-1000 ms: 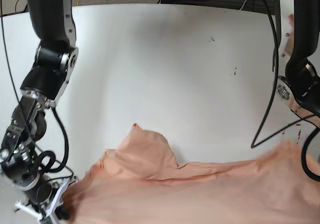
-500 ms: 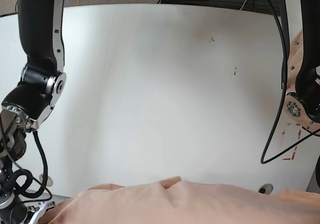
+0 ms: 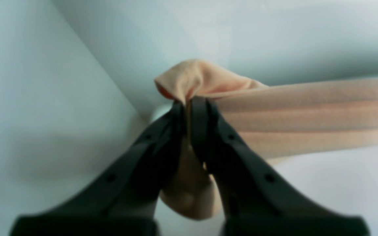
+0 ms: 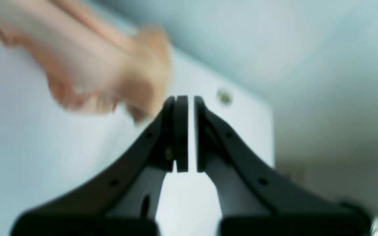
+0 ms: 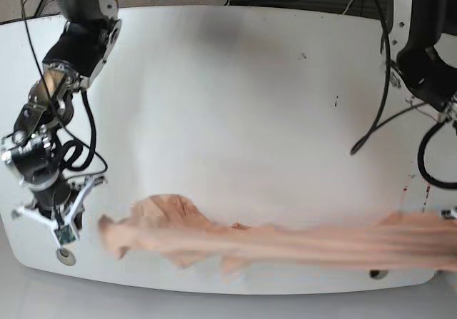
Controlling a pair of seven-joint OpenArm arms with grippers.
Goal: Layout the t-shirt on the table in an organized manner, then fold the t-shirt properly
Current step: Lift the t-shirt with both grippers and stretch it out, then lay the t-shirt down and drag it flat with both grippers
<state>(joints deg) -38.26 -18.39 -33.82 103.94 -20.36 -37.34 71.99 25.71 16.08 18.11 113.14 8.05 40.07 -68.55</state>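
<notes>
White and glossy, the surface point(image 5: 235, 105) lies below the t-shirt point(image 5: 285, 239), a long, stretched band in the air above its near edge, reaching from near the near-left corner to the right edge. Its motion-blurred left end hangs loose, just beside the right pincer point(image 4: 185, 101), whose jaws stand together with only a thin slit between them and no cloth in it. A round grey grommet point(image 4: 224, 96) shows near the surface's corner beyond those jaws. At the right edge, the left pincer point(image 3: 189, 104) is clamped on a bunched fold of the t-shirt point(image 3: 205, 80), the fabric running taut away from it.
</notes>
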